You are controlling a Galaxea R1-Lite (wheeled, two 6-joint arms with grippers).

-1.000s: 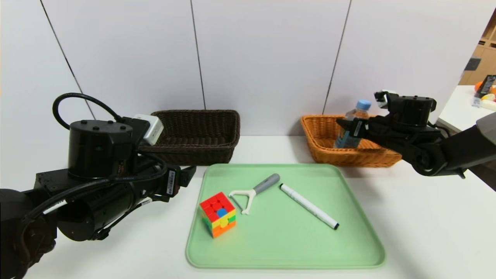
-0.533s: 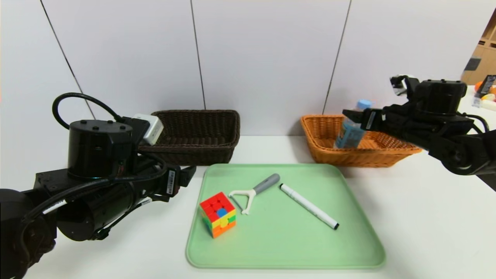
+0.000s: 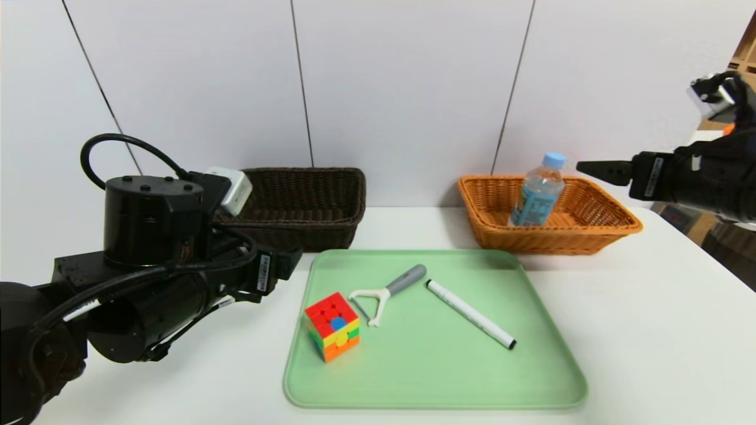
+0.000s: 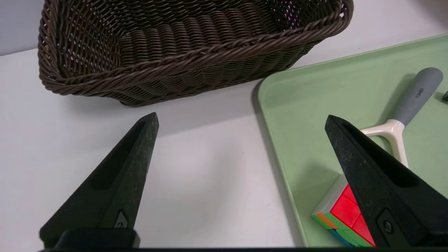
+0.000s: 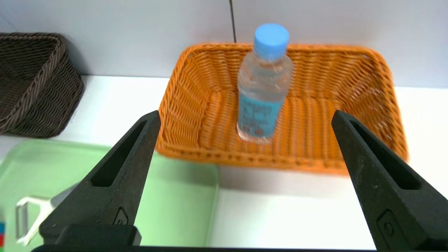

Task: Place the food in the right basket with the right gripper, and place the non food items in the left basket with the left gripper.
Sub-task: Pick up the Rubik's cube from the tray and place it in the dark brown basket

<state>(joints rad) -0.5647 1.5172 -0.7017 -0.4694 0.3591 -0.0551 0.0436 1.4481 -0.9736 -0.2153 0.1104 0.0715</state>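
The food, a clear water bottle (image 3: 537, 198) (image 5: 262, 91) with a light blue cap, stands upright in the orange-tan right basket (image 3: 549, 239) (image 5: 182, 105). My right gripper (image 3: 590, 168) (image 5: 244, 113) hangs open and empty above and to the right of that basket, clear of the bottle. On the green tray (image 3: 425, 366) lie the puzzle cube (image 3: 332, 326) (image 4: 344, 213), the white peeler (image 3: 384, 292) (image 4: 409, 105) and the white marker (image 3: 471, 314). Open and empty, my left gripper (image 3: 289, 260) (image 4: 241, 117) hovers at the tray's left edge, in front of the empty dark brown left basket (image 3: 295, 236) (image 4: 196, 59).
Both baskets stand against the white wall panels at the back of the white table (image 3: 649, 330). The table's right edge (image 3: 697, 254) runs diagonally just beyond the orange basket. The bulky left arm (image 3: 147, 283) fills the left foreground.
My right gripper has let go of the bottle and drawn back up and to the right, leaving it standing in the orange basket. The left arm has barely shifted.
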